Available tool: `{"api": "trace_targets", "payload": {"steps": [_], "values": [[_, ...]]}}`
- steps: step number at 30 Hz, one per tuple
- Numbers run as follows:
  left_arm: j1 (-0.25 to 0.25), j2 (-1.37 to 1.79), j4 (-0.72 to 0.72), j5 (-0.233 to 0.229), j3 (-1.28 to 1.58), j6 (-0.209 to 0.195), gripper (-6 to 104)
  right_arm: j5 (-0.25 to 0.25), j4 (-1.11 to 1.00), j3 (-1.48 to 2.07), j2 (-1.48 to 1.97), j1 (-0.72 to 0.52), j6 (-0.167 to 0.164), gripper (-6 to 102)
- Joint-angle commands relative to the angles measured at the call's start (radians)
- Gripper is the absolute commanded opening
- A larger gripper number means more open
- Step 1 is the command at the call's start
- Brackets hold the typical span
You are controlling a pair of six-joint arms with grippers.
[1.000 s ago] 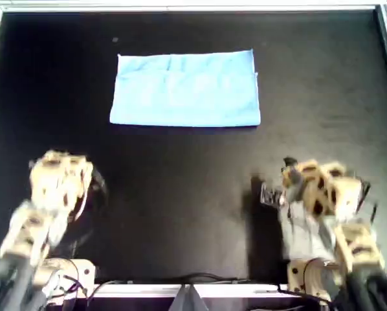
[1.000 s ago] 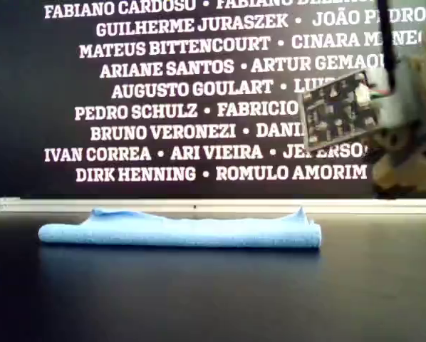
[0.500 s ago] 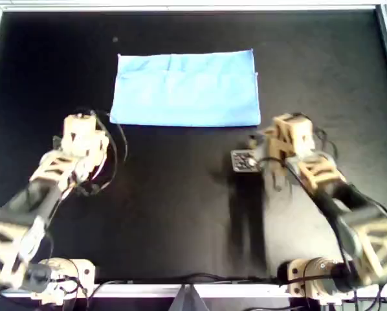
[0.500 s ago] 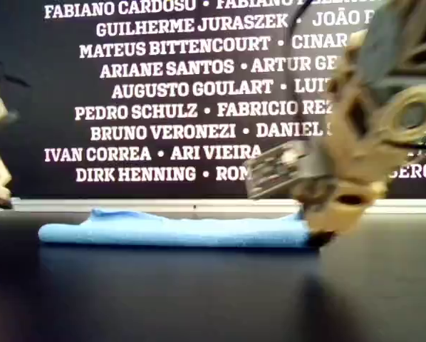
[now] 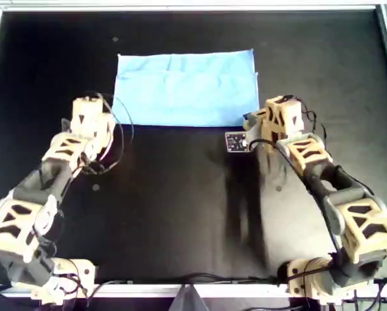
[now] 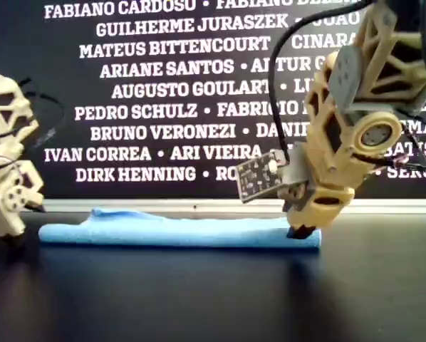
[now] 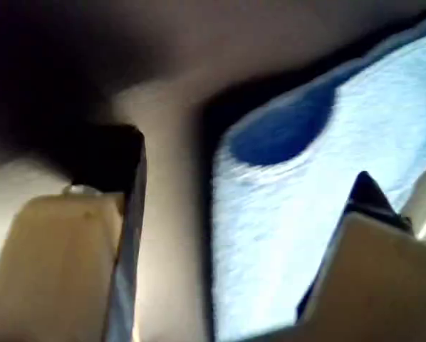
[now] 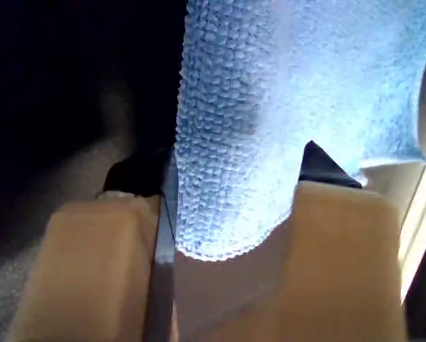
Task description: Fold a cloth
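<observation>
The light-blue cloth (image 5: 186,88) lies flat as a folded rectangle on the black table, toward the far side in the overhead view. In the exterior view the cloth (image 6: 177,230) is a low strip. My left gripper (image 5: 98,116) is at its near corner on the overhead view's left. It is open in the left wrist view (image 7: 238,171), one finger over the cloth (image 7: 305,192) and the other over bare table. My right gripper (image 5: 266,119) is at the near corner on the overhead view's right. It stands open (image 8: 227,171) with the cloth's corner (image 8: 270,78) between its fingers.
A metal frame (image 5: 180,6) rims the black table (image 5: 180,207). A small circuit board (image 5: 235,142) juts from the right wrist toward the middle. Loose cables (image 5: 119,139) loop off the left wrist. A dark wall with white names (image 6: 163,85) stands behind the cloth.
Both arms have reached from the table's near edge up to the cloth's two near corners and come down low. The cloth has not moved.
</observation>
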Motion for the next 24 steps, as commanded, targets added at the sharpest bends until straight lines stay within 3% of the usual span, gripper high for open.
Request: {"api": "trace_targets", "payload": {"steps": [1, 7, 18, 24], "values": [[0.005, -0.025, -0.015, 0.005, -0.089, -0.002, 99, 0.008, -0.032, -0.075, 0.011, -0.008, -0.003, 71], [0.005, -0.083, -0.015, 0.005, -0.112, -0.002, 99, 0.009, -0.014, -0.137, -0.034, -0.009, 0.008, 71], [-0.006, -0.106, -0.017, 0.005, -0.114, 0.002, 99, 0.008, 0.229, -0.459, -0.212, -0.009, 0.006, 71], [-0.057, -0.107, -0.015, 0.003, -0.109, 0.017, 99, 0.006, 0.249, -0.451, -0.216, -0.009, -0.002, 71]]}}
